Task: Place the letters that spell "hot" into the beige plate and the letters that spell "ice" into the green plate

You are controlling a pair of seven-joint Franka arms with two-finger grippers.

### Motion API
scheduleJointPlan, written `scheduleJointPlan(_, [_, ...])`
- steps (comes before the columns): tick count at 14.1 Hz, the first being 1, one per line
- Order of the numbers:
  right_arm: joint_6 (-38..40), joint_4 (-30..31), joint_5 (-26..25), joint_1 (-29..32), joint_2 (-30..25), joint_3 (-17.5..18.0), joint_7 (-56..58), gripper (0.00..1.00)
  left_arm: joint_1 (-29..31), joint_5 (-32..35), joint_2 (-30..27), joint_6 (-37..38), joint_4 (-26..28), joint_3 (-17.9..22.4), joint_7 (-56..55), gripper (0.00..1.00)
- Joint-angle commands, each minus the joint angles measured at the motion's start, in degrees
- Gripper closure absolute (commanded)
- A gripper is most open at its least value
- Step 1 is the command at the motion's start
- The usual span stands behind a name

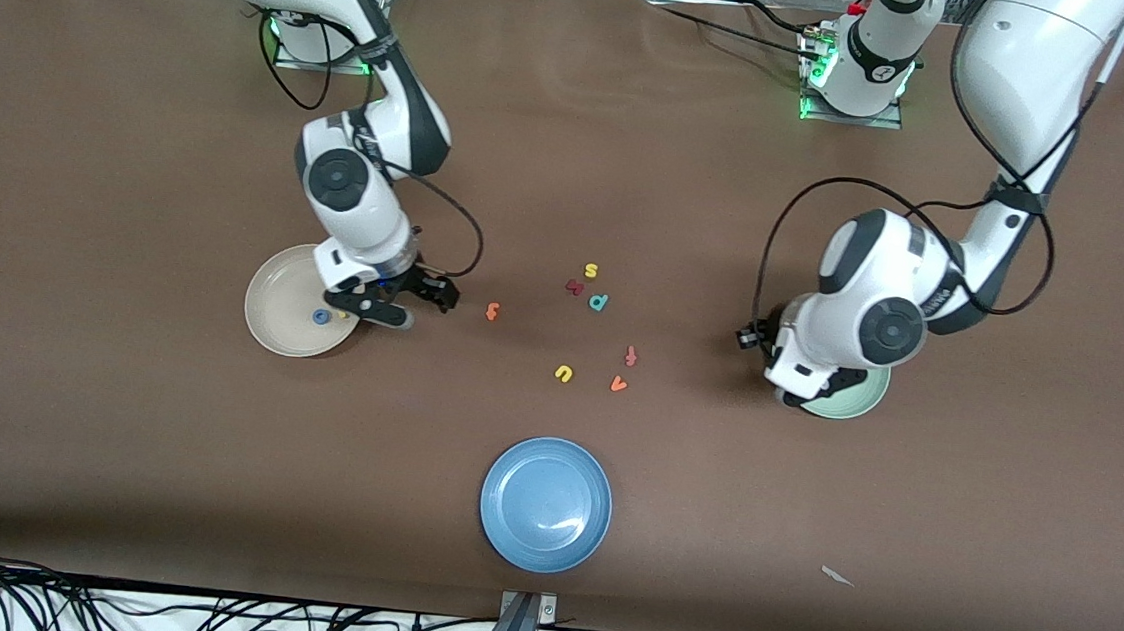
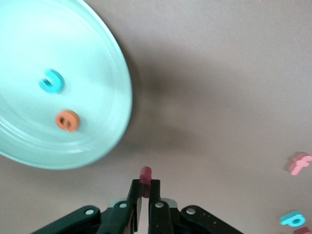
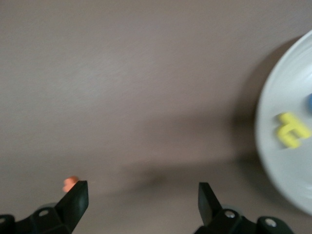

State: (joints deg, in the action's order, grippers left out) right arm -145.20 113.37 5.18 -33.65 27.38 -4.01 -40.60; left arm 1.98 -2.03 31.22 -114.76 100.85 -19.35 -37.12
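The beige plate (image 1: 280,301) lies toward the right arm's end and holds the blue o (image 1: 321,317) and the yellow h (image 3: 292,129). My right gripper (image 1: 422,307) hangs open and empty just off that plate's rim, between it and the orange t (image 1: 492,311). The t (image 3: 69,183) peeks past one fingertip. The green plate (image 1: 869,394) holds the teal c (image 2: 51,81) and the orange e (image 2: 67,120). My left gripper (image 2: 145,183) is shut on the dark red i (image 2: 146,173), well above the table just outside the green plate (image 2: 97,58).
Loose letters lie mid-table: a yellow s (image 1: 590,272), a dark red one (image 1: 574,286), a teal p (image 1: 598,302), a red f-like one (image 1: 631,356), a yellow u (image 1: 563,373) and an orange v (image 1: 619,384). A blue plate (image 1: 545,503) sits nearer the front camera.
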Motion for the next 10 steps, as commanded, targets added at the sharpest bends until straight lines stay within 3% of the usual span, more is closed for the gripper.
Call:
scheduleJointPlan(1, [0.19,-4.46,0.88,-2.55,4.43,-0.39,-5.00,0.00,3.12,3.25,-0.02,2.44,-0.04,-0.34,7.13,1.00])
scheduleJointPlan(3, [0.10,-7.01,0.80,-3.61,6.80,-0.30,-7.47,0.00,4.96,7.38,1.55,2.53,0.57,-0.42,8.72,1.00])
scheduleJointPlan(6, [0.19,-11.32,0.88,-5.54,10.40,-0.30,-9.93,0.00,6.71,7.57,3.05,2.35,0.84,-0.42,14.50,1.00])
scheduleJointPlan(10, [0.19,-12.21,0.88,-6.77,12.52,-0.30,-10.29,0.01,11.46,8.27,5.25,1.91,0.31,-0.25,22.24,1.00])
